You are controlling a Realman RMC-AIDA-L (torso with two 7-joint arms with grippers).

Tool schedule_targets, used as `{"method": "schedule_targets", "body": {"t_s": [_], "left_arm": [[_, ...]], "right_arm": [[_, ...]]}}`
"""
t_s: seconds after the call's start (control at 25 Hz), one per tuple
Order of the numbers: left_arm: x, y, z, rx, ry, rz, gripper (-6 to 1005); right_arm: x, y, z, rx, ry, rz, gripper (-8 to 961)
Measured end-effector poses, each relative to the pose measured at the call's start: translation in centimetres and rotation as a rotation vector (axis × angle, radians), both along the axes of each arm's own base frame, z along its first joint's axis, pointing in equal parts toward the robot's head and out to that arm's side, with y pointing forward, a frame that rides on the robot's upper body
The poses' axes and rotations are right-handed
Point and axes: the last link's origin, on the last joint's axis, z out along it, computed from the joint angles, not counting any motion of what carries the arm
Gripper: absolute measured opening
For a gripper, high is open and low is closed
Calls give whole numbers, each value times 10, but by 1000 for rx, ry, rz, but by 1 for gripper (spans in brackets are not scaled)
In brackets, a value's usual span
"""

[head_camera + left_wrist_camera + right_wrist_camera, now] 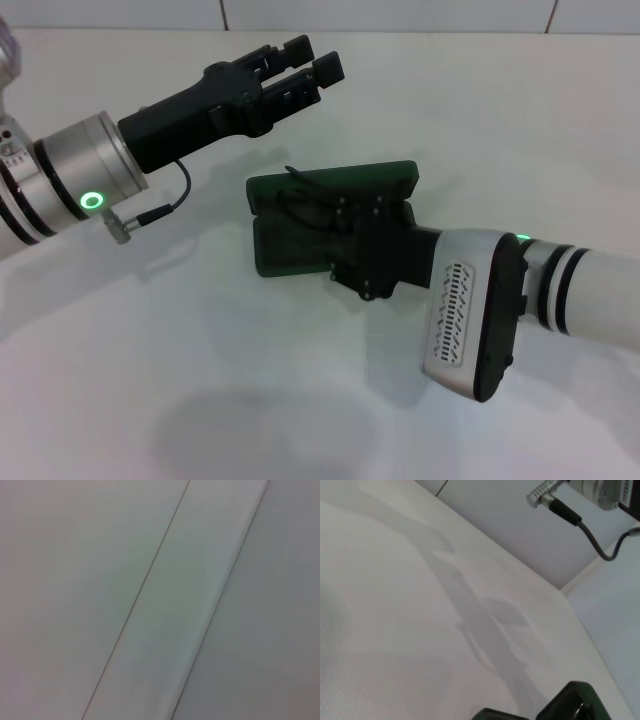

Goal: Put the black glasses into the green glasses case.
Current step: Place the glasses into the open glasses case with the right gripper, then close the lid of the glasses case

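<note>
Black glasses (pixel 300 196) — light, fragile wire — lay in green glasses case (pixel 385 179); grip the bridge. Right gripper (pixel 345 228) over them, fingers' state unclear; left gripper (pixel 305 68) raised far-left, fingers apart.

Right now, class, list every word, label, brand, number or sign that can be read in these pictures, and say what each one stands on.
No readable text anywhere.
Left arm's silver wrist ring: small dark marks, too small to read.
Left gripper, held above the table: no text.
Right gripper, over the open green glasses case: no text.
Black glasses, partly hidden in the case: no text.
</note>
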Motion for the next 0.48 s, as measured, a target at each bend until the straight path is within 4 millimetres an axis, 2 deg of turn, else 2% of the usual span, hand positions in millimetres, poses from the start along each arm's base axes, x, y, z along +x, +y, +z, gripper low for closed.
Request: {"method": "schedule_targets", "body": {"t_s": [0.48], "left_arm": [[-4,0,-2,-6,9,21,643]], "right_arm": [[-3,-21,-4,-110,55,26,470]]}}
